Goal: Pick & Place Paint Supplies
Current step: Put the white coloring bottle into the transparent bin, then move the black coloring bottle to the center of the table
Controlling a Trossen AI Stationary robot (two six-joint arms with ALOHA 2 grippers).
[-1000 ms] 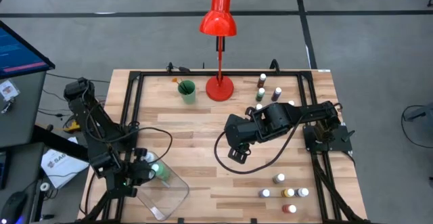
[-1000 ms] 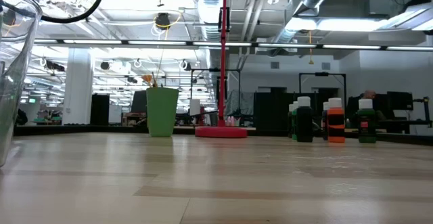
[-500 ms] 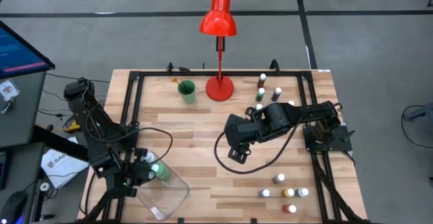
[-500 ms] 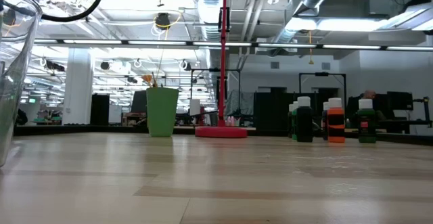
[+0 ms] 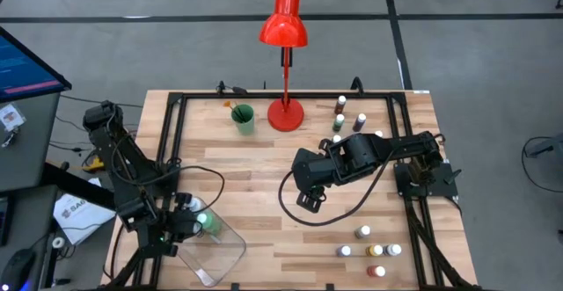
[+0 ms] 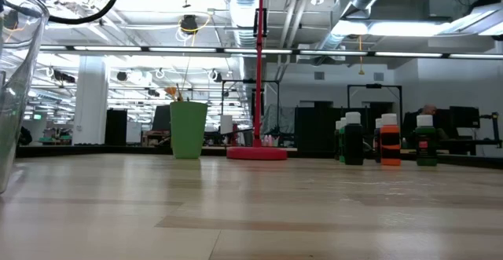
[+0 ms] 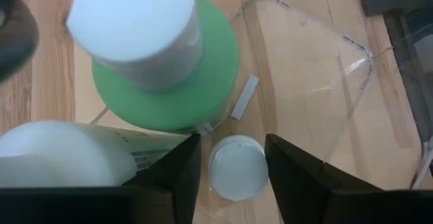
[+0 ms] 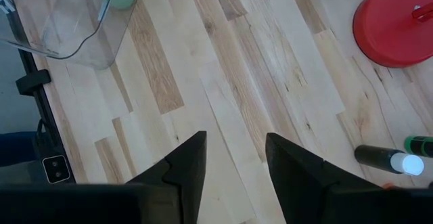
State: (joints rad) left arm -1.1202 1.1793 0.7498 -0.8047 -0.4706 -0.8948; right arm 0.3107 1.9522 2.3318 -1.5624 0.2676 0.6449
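Change: none seen since earlier frames.
Tray: clear, at near left corner.
Left gripper: fingers apart over small white-capped bottle, beside large green bottle, in tray.
Right gripper: open, empty, mid-table.
Remaining bottles: near right and far right.

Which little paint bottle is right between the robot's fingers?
The small white-capped bottle between the left gripper's fingers inside the clear tray. The large green bottle stands beside it; the other small bottles stand across the table.

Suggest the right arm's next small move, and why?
Probably swing toward the standing bottles right of the red lamp base: the right gripper hangs open and empty over bare table, while the left gripper is over the clear tray.
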